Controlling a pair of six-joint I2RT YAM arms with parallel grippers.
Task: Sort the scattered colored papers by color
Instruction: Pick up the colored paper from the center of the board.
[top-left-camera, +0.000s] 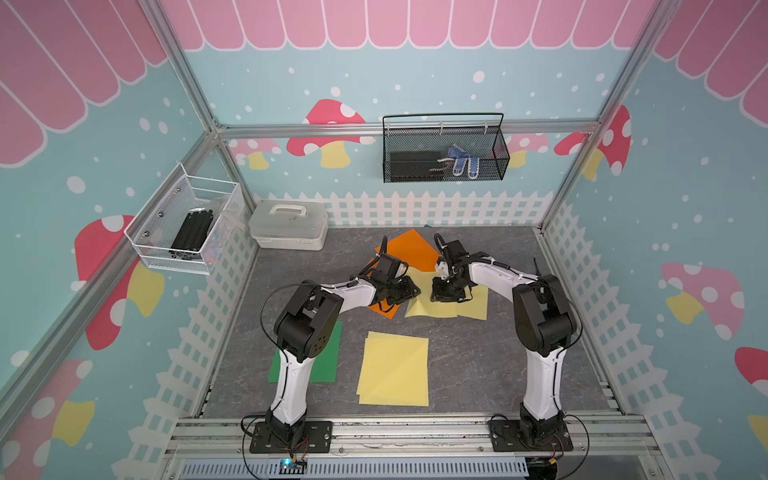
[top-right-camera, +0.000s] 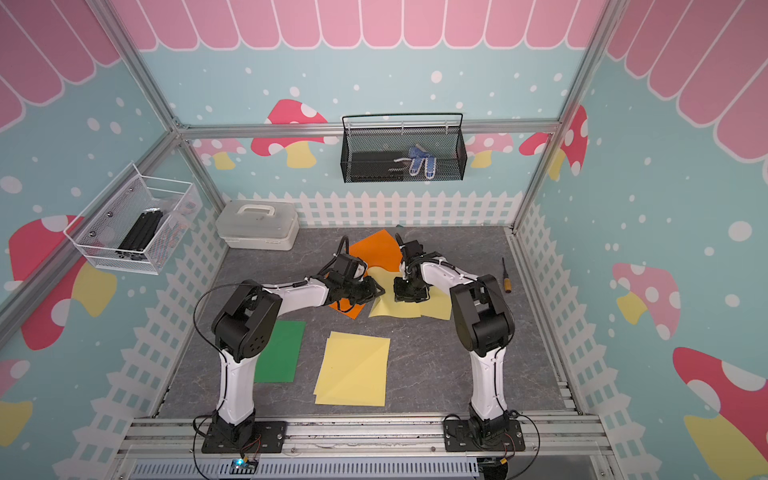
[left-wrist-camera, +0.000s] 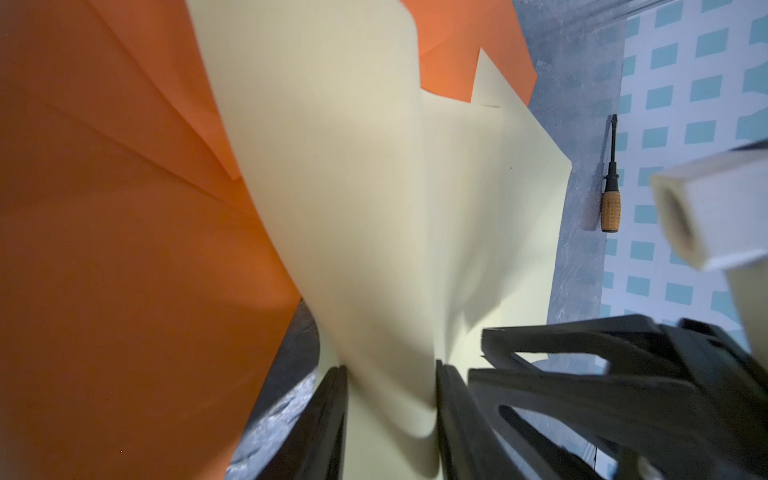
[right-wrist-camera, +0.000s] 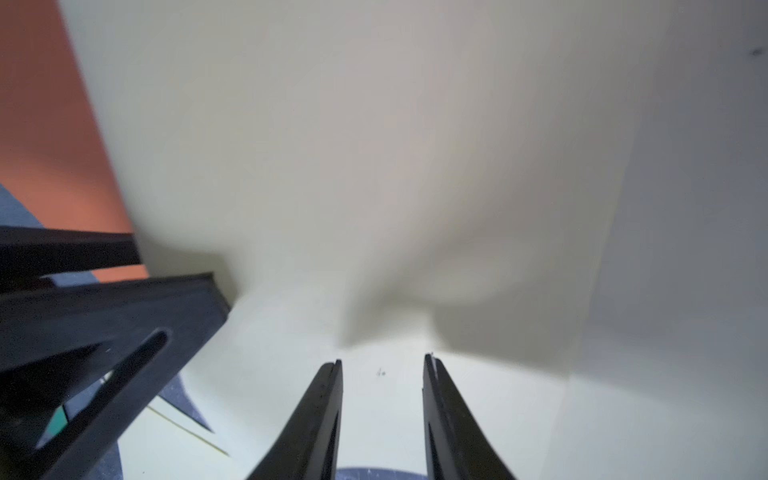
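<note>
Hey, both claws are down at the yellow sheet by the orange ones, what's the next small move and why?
Probably close the left claw on the raised yellow sheet. A bowed-up fold of it stands between the jaws, which are apart, and the right claw beside it is open, holding nothing. Once pinched, the sheet could go to the yellow pile at the front.

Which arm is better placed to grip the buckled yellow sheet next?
Left. The left gripper straddles the raised yellow sheet; the right gripper stands open, with nothing raised between its fingers.
</note>
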